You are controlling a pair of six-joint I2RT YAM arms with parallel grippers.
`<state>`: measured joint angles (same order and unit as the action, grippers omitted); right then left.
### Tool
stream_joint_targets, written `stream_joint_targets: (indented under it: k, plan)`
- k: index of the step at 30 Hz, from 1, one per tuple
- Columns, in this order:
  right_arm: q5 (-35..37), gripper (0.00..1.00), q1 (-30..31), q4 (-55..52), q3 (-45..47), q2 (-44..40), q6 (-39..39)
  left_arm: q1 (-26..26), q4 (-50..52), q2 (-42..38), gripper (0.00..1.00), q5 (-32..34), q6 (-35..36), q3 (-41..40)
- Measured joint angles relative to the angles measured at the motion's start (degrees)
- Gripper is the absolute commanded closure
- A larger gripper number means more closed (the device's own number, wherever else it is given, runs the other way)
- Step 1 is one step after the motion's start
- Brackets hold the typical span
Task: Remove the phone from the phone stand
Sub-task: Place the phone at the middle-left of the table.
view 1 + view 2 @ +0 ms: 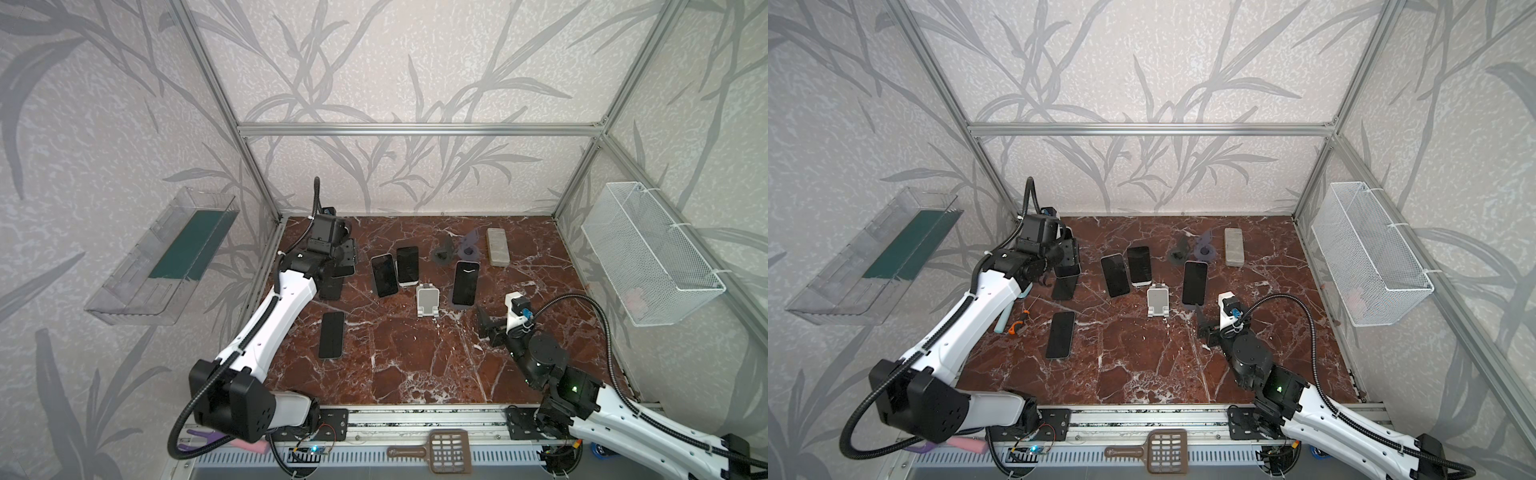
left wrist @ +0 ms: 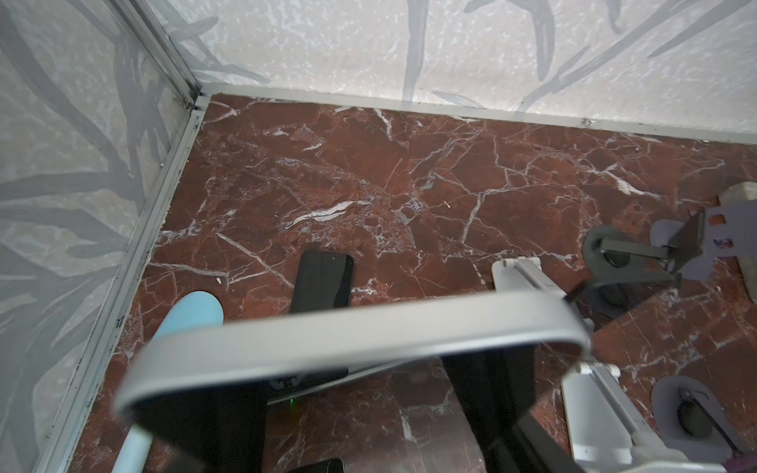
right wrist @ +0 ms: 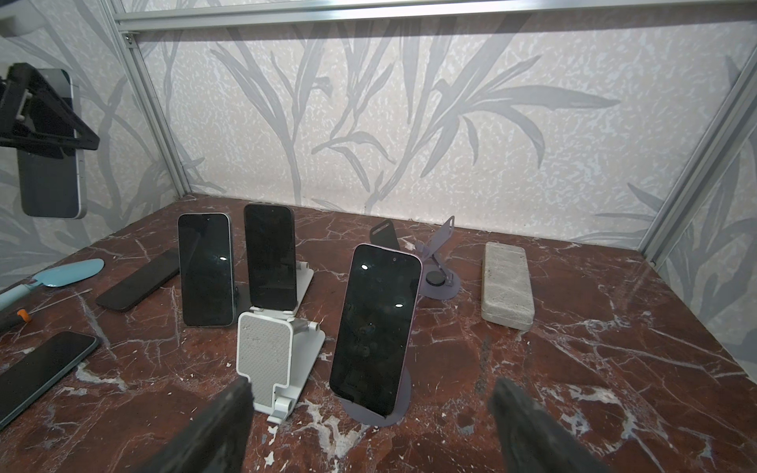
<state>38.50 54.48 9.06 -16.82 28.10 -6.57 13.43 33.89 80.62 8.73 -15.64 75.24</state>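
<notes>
We find the left gripper (image 3: 49,118) at about 10 o'clock on the marble table (image 1: 415,365), up in the air and clamped across the silver-edged phone (image 3: 53,184), which hangs upright, well apart from the tabletop. The white phone stand (image 1: 428,301) sits near the table's centre with no phone on it.

The right gripper (image 1: 487,326) hovers low at about 4 o'clock. Its jaws are spread wide with nothing between them, and it faces a dark phone (image 3: 375,327) that leans on a purple stand (image 3: 375,411) toward 1 o'clock of the centre.

On the wall at 9 o'clock we see a clear bin (image 1: 124,299), and a dark green sheet (image 1: 191,245) lies along its floor. On the wall at 3 o'clock hangs a white wire basket (image 1: 665,232). A faint pink thing (image 1: 633,299) lies at its near end, too dim for us to identify.
</notes>
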Motion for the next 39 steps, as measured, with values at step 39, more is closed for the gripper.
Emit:
stream_joint_targets:
  k: [39]
  plan:
    - [0.5,0.11,0.0,0.0,0.0,0.8,0.5,-1.8,7.4,37.7,0.64,-7.7,3.2,17.2]
